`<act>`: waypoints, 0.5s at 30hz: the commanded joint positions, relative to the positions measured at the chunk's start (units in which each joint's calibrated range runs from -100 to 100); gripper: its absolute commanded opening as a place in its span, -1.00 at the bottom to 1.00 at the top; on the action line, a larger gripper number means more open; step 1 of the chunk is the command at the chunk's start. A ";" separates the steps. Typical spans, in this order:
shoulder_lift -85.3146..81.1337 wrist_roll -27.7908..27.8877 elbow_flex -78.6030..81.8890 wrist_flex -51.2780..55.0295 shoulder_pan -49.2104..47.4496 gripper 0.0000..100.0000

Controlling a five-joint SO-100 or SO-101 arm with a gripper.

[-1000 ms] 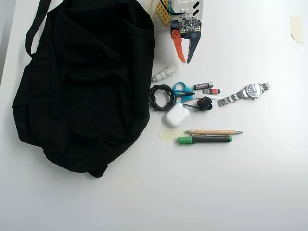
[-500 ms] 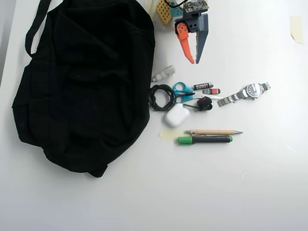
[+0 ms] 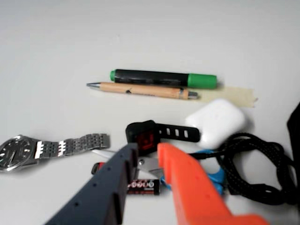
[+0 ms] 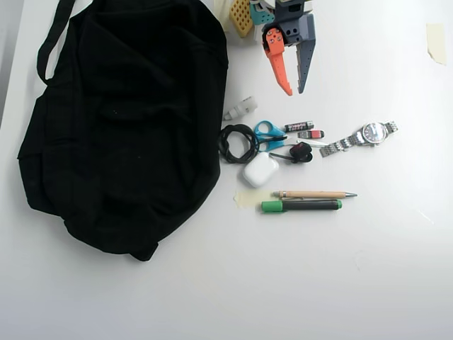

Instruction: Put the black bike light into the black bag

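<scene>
One second shows little change: my pincer (image 4: 296, 92) has barely moved and is still just short of the small clutter, its orange and grey fingers now parted in a narrow V with nothing between them. I read this as the approach, with the grasp itself not yet begun.

The bike light (image 4: 301, 151) lies untouched on the counter (image 4: 368, 269), just beside the white earbud case (image 4: 260, 170) and near the blue-handled scissors (image 4: 267, 130). In the wrist view the bike light (image 3: 143, 135) sits right past my fingertips, red spot facing me, its strap running toward the case; the picture is soft there, so the strap may be touching the case or just short of it.

The bag (image 4: 120, 120) lies slumped at the left of the overhead view, well apart from the light.

The counter is plain, matt white and evenly lit. A watch (image 4: 361, 136), a pencil (image 4: 315, 194) and a green-capped marker (image 4: 301, 205) lie nearby, and a coiled cable (image 4: 236, 144) lies against the bag's edge. Nothing of the room beyond shows.
</scene>
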 commanded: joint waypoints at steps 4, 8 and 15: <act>24.83 0.55 -21.69 -0.58 -0.12 -0.87; 37.52 2.60 -30.77 -0.50 0.03 -0.87; 55.53 4.54 -41.64 -0.50 -1.39 -0.85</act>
